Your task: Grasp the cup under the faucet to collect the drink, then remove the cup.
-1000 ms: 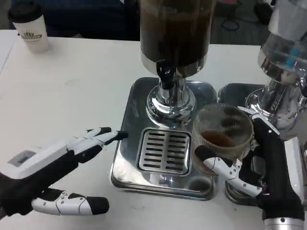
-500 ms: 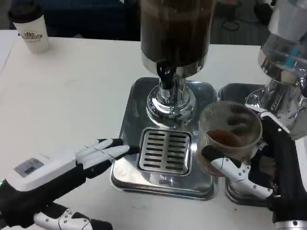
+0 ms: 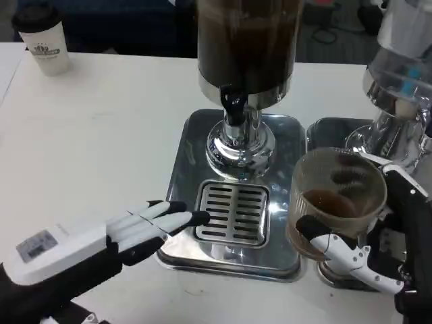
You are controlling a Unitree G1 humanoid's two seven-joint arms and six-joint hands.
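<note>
A clear ribbed cup [image 3: 337,197] with brown drink in its bottom hangs at the right, lifted off the steel drip tray [image 3: 183,145] and clear of the black faucet [image 3: 233,106]. My right hand [image 3: 378,246] grips the cup from its right side, thumb across its lower front. The dark drink dispenser [image 3: 246,47] stands on its chrome base above the slotted grate [image 3: 233,211]. My left hand [image 3: 101,239] hovers flat and open at the tray's front left corner, fingertips over the tray by the grate.
A second dispenser [image 3: 398,74] stands on its own tray [image 3: 331,131] at the right, right behind the held cup. A white paper cup with a black lid [image 3: 42,37] sits at the far left corner. Bare white tabletop lies left of the tray.
My right hand has drawn the cup toward me and to the right, away from the faucet. My left hand has slid right, reaching the tray's front corner.
</note>
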